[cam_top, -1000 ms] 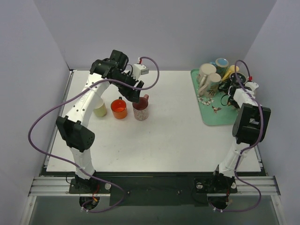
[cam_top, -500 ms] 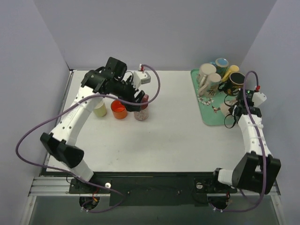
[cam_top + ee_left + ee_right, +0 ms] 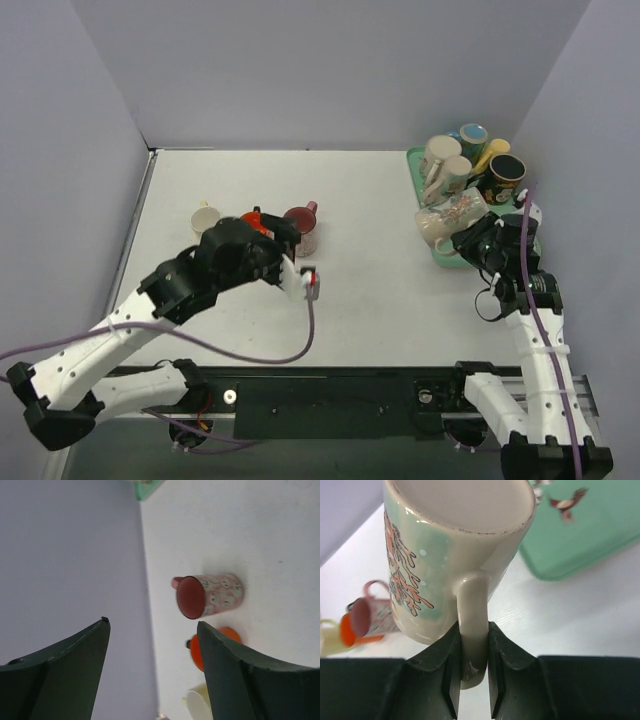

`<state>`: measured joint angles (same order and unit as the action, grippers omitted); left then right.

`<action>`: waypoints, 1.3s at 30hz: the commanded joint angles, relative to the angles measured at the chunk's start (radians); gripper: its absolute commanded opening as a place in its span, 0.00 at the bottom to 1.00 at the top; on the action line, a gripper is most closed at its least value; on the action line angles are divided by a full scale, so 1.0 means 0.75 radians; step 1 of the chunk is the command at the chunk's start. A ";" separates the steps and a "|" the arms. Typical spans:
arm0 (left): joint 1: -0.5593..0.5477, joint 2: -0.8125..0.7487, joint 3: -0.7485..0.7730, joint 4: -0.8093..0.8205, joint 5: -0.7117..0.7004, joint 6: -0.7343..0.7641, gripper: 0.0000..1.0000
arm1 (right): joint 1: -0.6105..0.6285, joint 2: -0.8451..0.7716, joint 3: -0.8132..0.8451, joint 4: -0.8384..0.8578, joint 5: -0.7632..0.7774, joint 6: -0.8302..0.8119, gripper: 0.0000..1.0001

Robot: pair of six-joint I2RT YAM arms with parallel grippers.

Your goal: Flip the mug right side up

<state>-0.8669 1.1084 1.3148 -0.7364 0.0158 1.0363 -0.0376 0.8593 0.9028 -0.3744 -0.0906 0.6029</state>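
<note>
A cream and green mug with an orange coral pattern is held by its handle in my right gripper. It lies tilted on its side in the air, over the left edge of the green tray. In the right wrist view the gripper is shut on the handle, with the mug body above the fingers. My left gripper is open and empty, just in front of the row of mugs. In the left wrist view it points at the pink mug.
A pink mug, an orange mug and a cream mug stand upright at the table's left centre. Several more mugs, one of them black, crowd the tray's far end. The tray lies behind the held mug.
My right gripper has lifted the coral mug off the tray and carried it left and nearer. My left arm has pulled back from the pink mug and risen a little higher over the table.
</note>
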 commanded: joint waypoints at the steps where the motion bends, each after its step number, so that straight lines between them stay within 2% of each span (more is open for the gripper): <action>1: -0.053 -0.256 -0.557 1.036 0.042 0.802 0.81 | 0.123 -0.180 0.017 0.266 -0.237 0.163 0.00; 2: -0.063 -0.263 -0.599 1.203 0.095 0.857 0.82 | 0.138 -0.217 0.003 0.282 -0.270 0.210 0.00; 4: -0.102 -0.265 -0.705 1.372 0.138 0.880 0.82 | 0.185 -0.262 0.003 0.301 -0.300 0.265 0.00; 8: -0.139 -0.208 -0.875 1.611 0.214 1.037 0.84 | 0.287 -0.340 -0.019 0.382 -0.352 0.374 0.00; 11: -0.153 -0.106 -0.898 1.840 0.188 1.042 0.86 | 0.367 -0.356 -0.028 0.454 -0.337 0.419 0.00; 13: -0.163 -0.061 -0.870 1.888 0.143 1.020 0.86 | 0.410 -0.358 -0.017 0.458 -0.319 0.423 0.00; 22: -0.200 -0.036 -0.767 1.884 0.112 0.958 0.86 | 0.590 -0.264 0.009 0.558 -0.274 0.423 0.00; 27: -0.227 -0.030 -0.749 1.817 0.093 0.950 0.85 | 0.729 -0.189 0.032 0.603 -0.219 0.395 0.00; 33: -0.227 -0.048 -0.743 1.684 0.040 0.901 0.82 | 0.821 -0.135 0.056 0.626 -0.202 0.382 0.00; 35: -0.227 -0.036 -0.716 1.665 0.010 0.876 0.70 | 0.850 -0.109 0.064 0.626 -0.223 0.374 0.00; 37: -0.227 -0.030 -0.677 1.649 -0.011 0.842 0.43 | 0.866 -0.078 0.058 0.642 -0.239 0.378 0.00; 38: -0.227 -0.030 -0.655 1.620 -0.045 0.827 0.22 | 0.866 -0.064 0.050 0.646 -0.245 0.384 0.00; 39: -0.227 -0.032 -0.649 1.612 -0.054 0.821 0.07 | 0.868 -0.056 0.044 0.653 -0.243 0.386 0.00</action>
<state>-1.0332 1.0882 0.7326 0.4870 0.0399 1.6897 0.5987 0.8074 0.8726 -0.1032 -0.2619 0.8909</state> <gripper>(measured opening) 0.311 0.175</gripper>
